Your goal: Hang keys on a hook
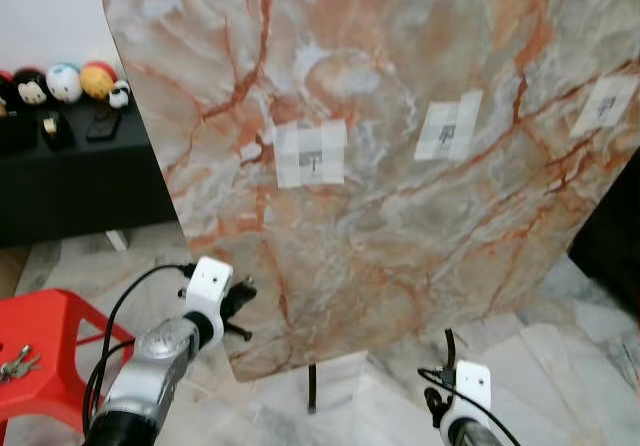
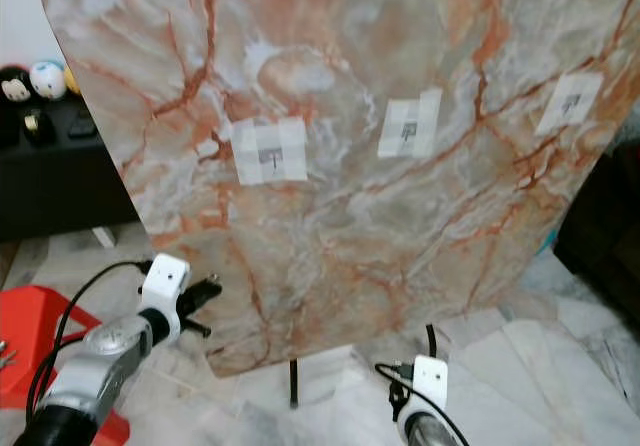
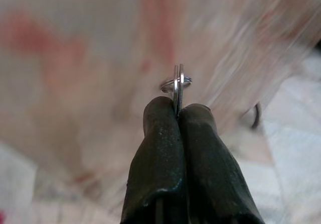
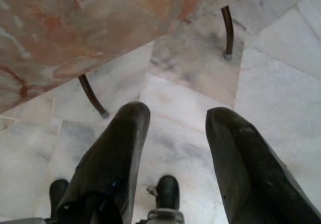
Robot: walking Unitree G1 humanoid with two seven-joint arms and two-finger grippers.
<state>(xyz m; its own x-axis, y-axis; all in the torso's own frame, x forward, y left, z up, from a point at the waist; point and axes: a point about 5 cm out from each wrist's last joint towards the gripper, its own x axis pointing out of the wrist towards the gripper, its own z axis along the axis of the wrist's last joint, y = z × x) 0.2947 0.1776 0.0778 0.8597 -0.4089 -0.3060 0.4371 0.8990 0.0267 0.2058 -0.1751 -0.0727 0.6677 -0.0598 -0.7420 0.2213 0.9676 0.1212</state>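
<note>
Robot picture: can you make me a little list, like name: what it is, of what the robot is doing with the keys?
left gripper: shut on the key ring, raised near the marble board's lower left edge
right gripper: open, low over the marble floor, holding nothing
marble board: standing tilted on thin dark legs
hooks: three small hooks under white tape patches; nearest to the left gripper is the left one
spare keys: lying on the red stool
step so far: keys not yet on a hook

Head stereo pair looks down at marble board (image 1: 400,166); wrist cams look along jaws, sharing board, floor (image 4: 281,83)
</note>
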